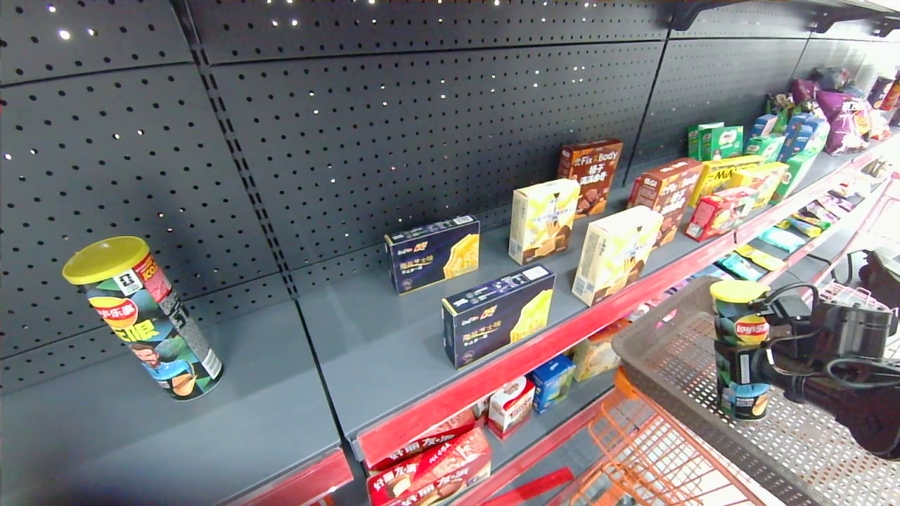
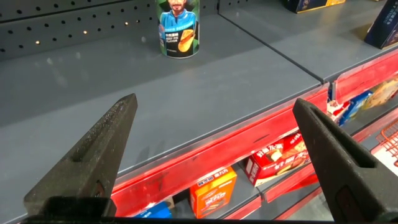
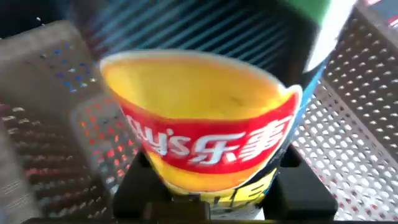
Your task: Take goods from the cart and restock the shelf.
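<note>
Gripping a yellow-lidded chip can [image 1: 738, 348] right now, upright, in the right gripper [image 1: 758, 365], clamping it around the middle, with the lid and red band looming close in the right wrist view [image 3: 199, 137]. Holding it within the outline of the brown perforated basket [image 1: 661, 330] riding in the orange cart [image 1: 633, 450], just in front of the shelf [image 1: 281, 393]; hard telling whether resting on the basket floor or lifted clear of it. Reading that as the pick-up step: grasped, but not yet over the shelf. Spotting one matching can [image 1: 144, 320] already standing upright at the far left of the grey shelf, well apart from the other goods, and counting that as one item restocked. Hanging the left gripper [image 2: 214, 162] out in front of that same stretch of shelf, spread wide, grasping nothing. Noting plenty of bare grey board between the matching can and the dark blue boxes [image 1: 431, 253] further right, so probably heading there with the held can. Leaving, by this reckoning: carrying it across, setting it down upright, letting go. Not managing to tell whether more goods are waiting in the basket.
</note>
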Tool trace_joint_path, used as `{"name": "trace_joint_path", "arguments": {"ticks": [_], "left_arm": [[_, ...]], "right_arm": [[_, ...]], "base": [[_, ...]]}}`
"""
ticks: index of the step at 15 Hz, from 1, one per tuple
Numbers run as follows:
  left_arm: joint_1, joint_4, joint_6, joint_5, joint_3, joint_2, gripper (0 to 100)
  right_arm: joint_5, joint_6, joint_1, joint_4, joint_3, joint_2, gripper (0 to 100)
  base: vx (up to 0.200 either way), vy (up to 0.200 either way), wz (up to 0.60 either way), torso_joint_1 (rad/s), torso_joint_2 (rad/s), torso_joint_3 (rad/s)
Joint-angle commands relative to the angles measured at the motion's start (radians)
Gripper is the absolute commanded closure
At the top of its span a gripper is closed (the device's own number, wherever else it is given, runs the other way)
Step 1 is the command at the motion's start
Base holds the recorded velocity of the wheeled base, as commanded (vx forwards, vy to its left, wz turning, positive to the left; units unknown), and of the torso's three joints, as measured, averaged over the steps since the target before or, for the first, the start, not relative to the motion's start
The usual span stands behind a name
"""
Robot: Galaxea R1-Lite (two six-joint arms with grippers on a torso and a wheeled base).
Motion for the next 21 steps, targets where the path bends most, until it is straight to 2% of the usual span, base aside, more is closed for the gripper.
{"name": "trace_joint_path", "arguments": {"ticks": [1, 4, 6, 10, 12, 16, 19, 21], "left_arm": [[0.000, 0.000, 0.000, 0.001, 0.000, 0.001, 0], [0.000, 0.000, 0.000, 0.001, 0.000, 0.001, 0], [0.000, 0.000, 0.000, 0.001, 0.000, 0.001, 0], [0.000, 0.000, 0.000, 0.001, 0.000, 0.001, 0], [0.000, 0.000, 0.000, 0.001, 0.000, 0.001, 0], [0.000, 0.000, 0.000, 0.001, 0.000, 0.001, 0], [0.000, 0.000, 0.000, 0.001, 0.000, 0.001, 0], [0.000, 0.000, 0.000, 0.001, 0.000, 0.001, 0]], "right_arm": [[-0.004, -0.008, 0.000, 0.004, 0.053, -0.162, 100], [-0.051, -0.023, 0.000, 0.193, 0.129, -0.428, 100], [-0.087, -0.042, 0.003, 0.268, 0.165, -0.620, 100], [-0.090, -0.042, 0.046, 0.273, 0.289, -0.892, 100], [-0.090, -0.042, 0.037, 0.277, 0.335, -1.008, 100], [-0.091, -0.040, 0.030, 0.266, 0.376, -1.099, 100], [-0.081, -0.057, -0.048, 0.274, 0.375, -1.137, 100], [-0.084, -0.154, -0.105, 0.277, 0.375, -1.143, 100]], "base": [[0.000, 0.000, 0.00, 0.000, 0.00, 0.000], [0.000, 0.000, 0.00, 0.000, 0.00, 0.000], [0.000, 0.000, 0.00, 0.000, 0.00, 0.000], [0.000, 0.000, 0.00, 0.000, 0.00, 0.000], [0.000, 0.000, 0.00, 0.000, 0.00, 0.000], [0.000, 0.000, 0.00, 0.000, 0.00, 0.000], [0.000, 0.000, 0.00, 0.000, 0.00, 0.000], [0.000, 0.000, 0.00, 0.000, 0.00, 0.000]]}}
